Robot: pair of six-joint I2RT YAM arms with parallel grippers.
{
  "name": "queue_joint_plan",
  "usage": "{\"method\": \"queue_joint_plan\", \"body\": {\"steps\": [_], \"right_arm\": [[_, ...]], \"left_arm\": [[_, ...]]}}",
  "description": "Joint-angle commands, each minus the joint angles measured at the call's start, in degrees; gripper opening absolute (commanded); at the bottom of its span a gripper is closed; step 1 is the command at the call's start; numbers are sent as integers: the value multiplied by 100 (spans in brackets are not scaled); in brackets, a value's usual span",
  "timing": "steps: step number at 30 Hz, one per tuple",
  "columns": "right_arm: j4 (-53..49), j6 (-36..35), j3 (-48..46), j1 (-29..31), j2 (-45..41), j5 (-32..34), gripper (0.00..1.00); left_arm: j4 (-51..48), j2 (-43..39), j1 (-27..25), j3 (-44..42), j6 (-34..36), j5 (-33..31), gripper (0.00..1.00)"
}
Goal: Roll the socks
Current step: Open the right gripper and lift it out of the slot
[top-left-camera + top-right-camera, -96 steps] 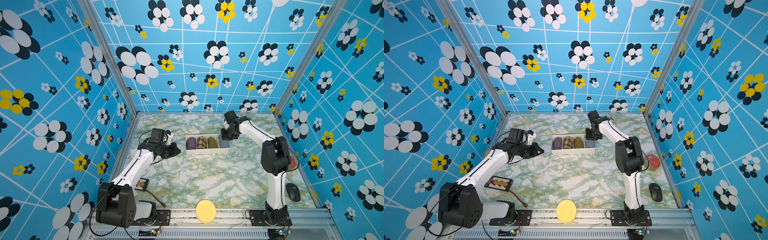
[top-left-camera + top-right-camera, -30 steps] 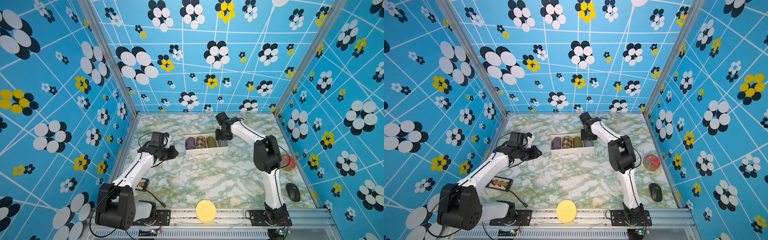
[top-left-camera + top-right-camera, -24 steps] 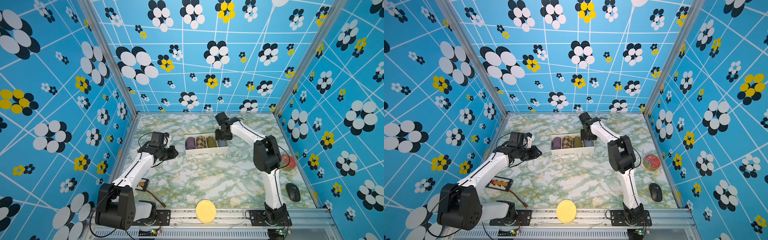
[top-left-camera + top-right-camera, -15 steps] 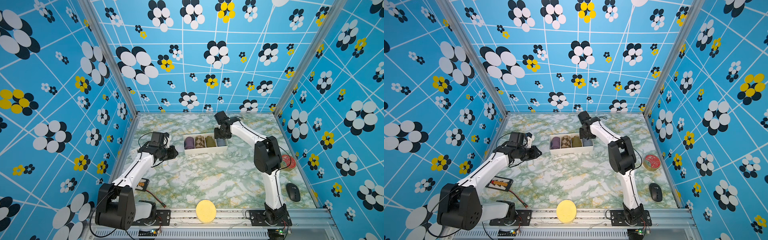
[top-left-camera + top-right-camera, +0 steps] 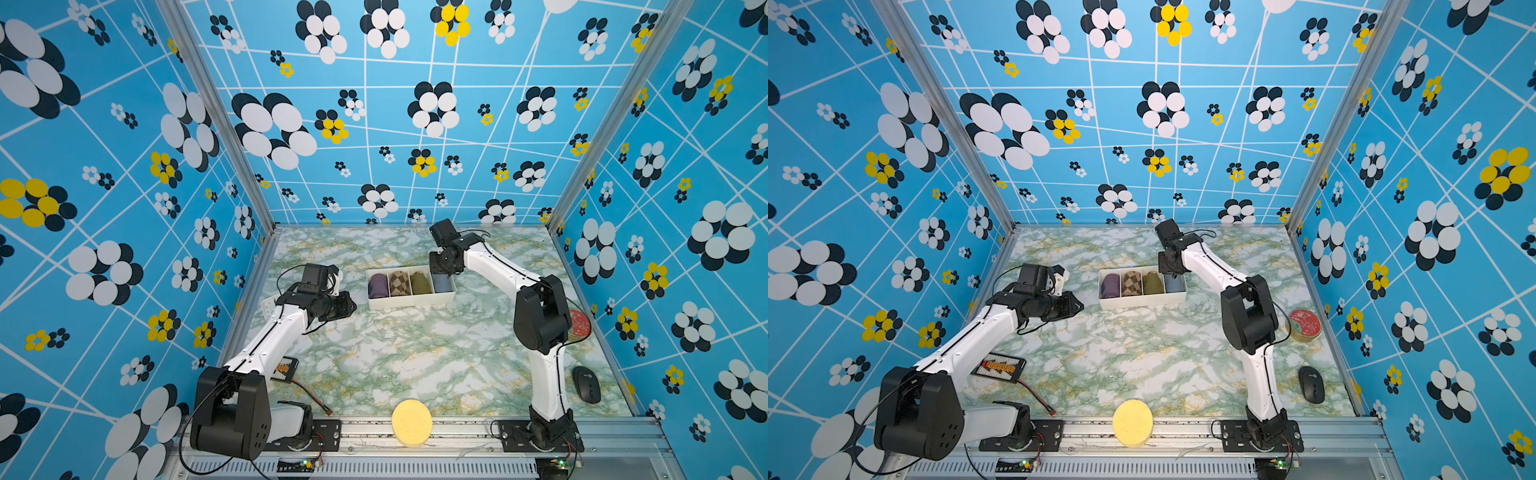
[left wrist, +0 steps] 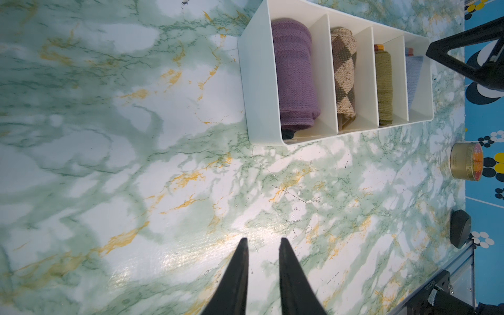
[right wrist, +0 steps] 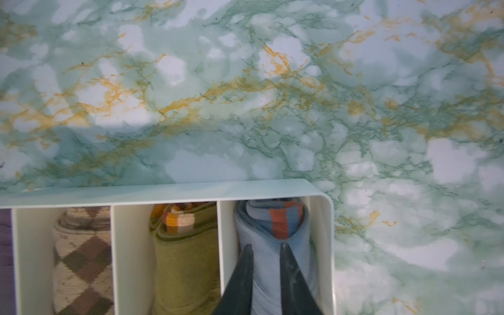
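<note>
Where right end effector (image 7: pixel 266 245) reaches, socks (image 7: pixel 275 221) directly below

- Green-and-white marbled table (image 5: pixel 415 353) fills the lower middle of both top views.
- White divided tray (image 5: pixel 411 300), centre.
- Red-lidded tin (image 5: pixel 579 323) and black mouse (image 5: pixel 586 384), right.
- Battery pack (image 5: pixel 284 369), left.
- Yellow disc (image 5: pixel 411 422), bottom edge.

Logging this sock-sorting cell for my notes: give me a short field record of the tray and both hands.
tray: white four-compartment plastic tray on marbled table
compartments: purple rolled socks, brown-and-cream checkered rolled socks, olive rolled socks, grey-blue rolled socks with orange stripes
left hand: over the table, empty, narrowly open
right hand: tips at the grey-blue rolled socks; grip unclear
</note>
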Motion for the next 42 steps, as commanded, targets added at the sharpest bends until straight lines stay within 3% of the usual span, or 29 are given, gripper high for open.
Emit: {"method": "queue_joint_plan", "body": {"steps": [1,29,42], "right_arm": [[-86,43,-141,47,-245,219,16],[-247,57,521,50,682,86,12],[392,-56,367,15,685,-146,11]], "left_arm": [[12,-11,51,-38,124,-16,23],[-32,70,51,-39,145,-55,23],[-9,105,47,-64,149,-93,23]]}}
